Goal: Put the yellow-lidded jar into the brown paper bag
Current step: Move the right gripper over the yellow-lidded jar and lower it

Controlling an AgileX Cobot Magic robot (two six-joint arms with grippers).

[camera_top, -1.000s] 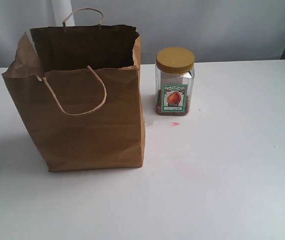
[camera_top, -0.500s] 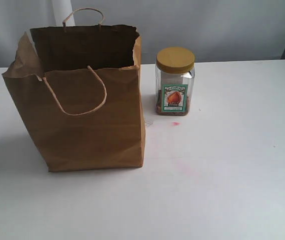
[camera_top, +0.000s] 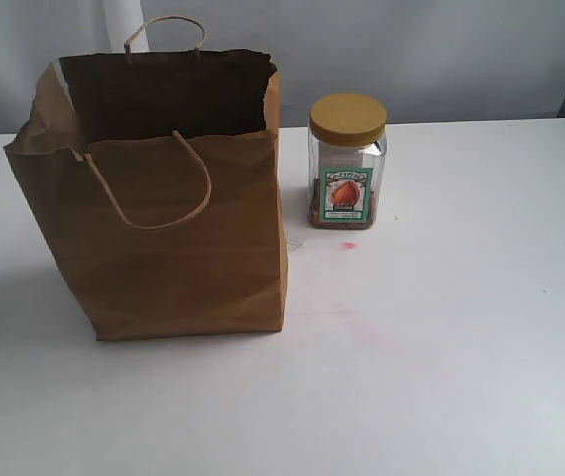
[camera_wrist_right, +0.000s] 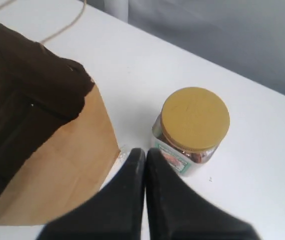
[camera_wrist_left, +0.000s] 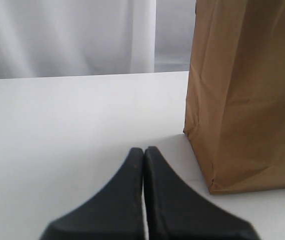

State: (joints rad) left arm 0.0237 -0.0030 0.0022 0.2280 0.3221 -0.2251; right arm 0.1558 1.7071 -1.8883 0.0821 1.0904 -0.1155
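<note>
Clear squarish plastic jar with mustard-yellow screw lid and green-bordered label (camera_top: 347, 164): upright on the white table (camera_top: 461, 347), upper centre-right of the exterior frame. It stands just beside the right wall of the large brown kraft paper bag with cord handles (camera_top: 164, 218), and a narrow gap seems to separate them. The bag is upright in the left half of the frame, mouth open, rim torn and uneven.

Right pincer (camera_wrist_right: 145, 155): fingers pressed together, holding nothing, above the jar and near it. Left pincer (camera_wrist_left: 143, 152): also pressed together and empty, well above the table and short of the bag. Neither appears in the exterior view.

Risks, as judged:
- The right pincer must spread before descending, or it will strike the lid and tip the jar.
- The jar is wide and its walls smooth, so a shallow or off-centre grip could slip.
- The bag is much taller than the jar — too low a lift would catch the torn rim or front handle and could fold the wall or topple the bag.
- Nothing is bracing the bag.
</note>
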